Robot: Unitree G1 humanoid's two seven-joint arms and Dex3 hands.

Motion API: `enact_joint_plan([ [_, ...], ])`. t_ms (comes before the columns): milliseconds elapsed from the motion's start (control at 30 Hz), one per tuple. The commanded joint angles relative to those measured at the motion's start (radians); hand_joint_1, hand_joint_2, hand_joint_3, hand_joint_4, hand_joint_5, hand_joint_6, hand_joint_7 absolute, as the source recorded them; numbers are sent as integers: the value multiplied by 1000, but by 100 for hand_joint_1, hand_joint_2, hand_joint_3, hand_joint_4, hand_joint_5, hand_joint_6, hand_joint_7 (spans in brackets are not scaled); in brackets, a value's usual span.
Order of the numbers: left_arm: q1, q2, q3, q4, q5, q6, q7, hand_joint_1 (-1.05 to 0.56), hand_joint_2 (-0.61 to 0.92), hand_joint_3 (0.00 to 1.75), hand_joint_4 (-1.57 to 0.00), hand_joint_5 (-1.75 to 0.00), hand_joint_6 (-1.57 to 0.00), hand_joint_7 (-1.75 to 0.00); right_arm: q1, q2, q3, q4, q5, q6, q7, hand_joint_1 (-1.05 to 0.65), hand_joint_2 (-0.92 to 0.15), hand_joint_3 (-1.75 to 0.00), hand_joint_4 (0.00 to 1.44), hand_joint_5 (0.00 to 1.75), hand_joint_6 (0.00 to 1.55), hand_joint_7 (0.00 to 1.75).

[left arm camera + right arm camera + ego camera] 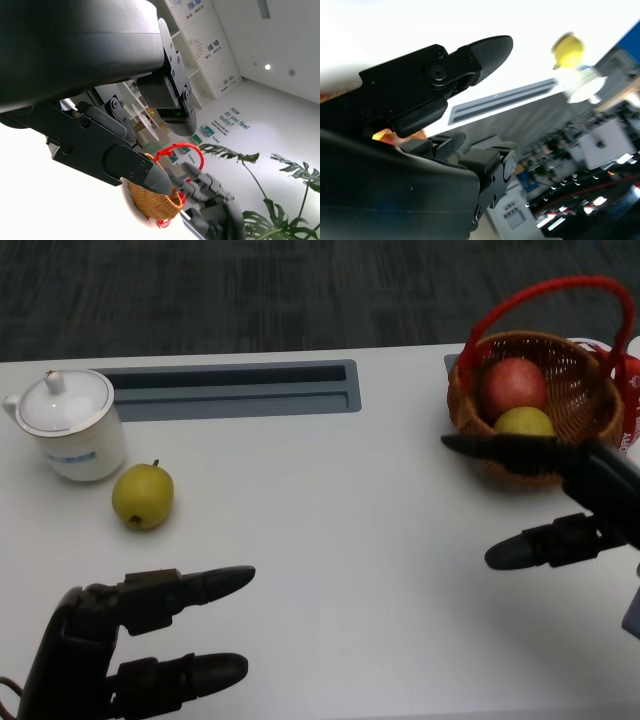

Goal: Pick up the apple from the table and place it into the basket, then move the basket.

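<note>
A brown wicker basket (588, 390) with a red handle stands at the table's far right. Inside it lie a red apple (515, 385) and a yellow-green fruit (523, 421). My right hand (580, 495) hovers just in front of the basket, fingers spread and holding nothing; one finger stretches across the basket's near wall. My left hand (130, 640) hovers open at the near left, empty. Another yellow-green fruit (143, 496) lies on the table ahead of it. The left wrist view shows the basket (150, 200) with my right hand (215, 205) beside it.
A white lidded cup (70, 425) stands at the far left, just behind the loose fruit. A grey recessed slot (235, 390) runs along the table's back. A red and white object (628, 390) sits behind the basket at the right edge.
</note>
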Motion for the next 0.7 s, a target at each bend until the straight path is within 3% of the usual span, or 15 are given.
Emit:
enact_joint_plan([
  [33,-33,15,7,30,-20,18,-18,-50,80,0,-105,-1,-94,-1,49,59,-28,-40,158,-34,121,-55,-86,0,66,2,61,2],
  [200,-61,17,4,42,-39,20,-38,-49,78,0,-106,-1,-95,-1,118,145,-51,-130,392,34,350,-47,-85,0,70,2,64,2],
  [300,-67,20,6,38,-44,17,-48,-49,78,0,-106,-1,-95,-1,143,176,-74,-171,471,78,444,-44,-84,0,73,2,67,2],
  [533,-67,29,15,2,-47,18,-64,-50,75,0,-101,0,-92,0,176,223,-128,-181,492,73,529,-44,-80,0,75,1,68,1],
  [700,-59,44,21,-19,-45,9,-74,-48,72,0,-96,0,-90,0,199,244,-136,-176,445,35,537,-46,-79,0,70,0,64,0],
])
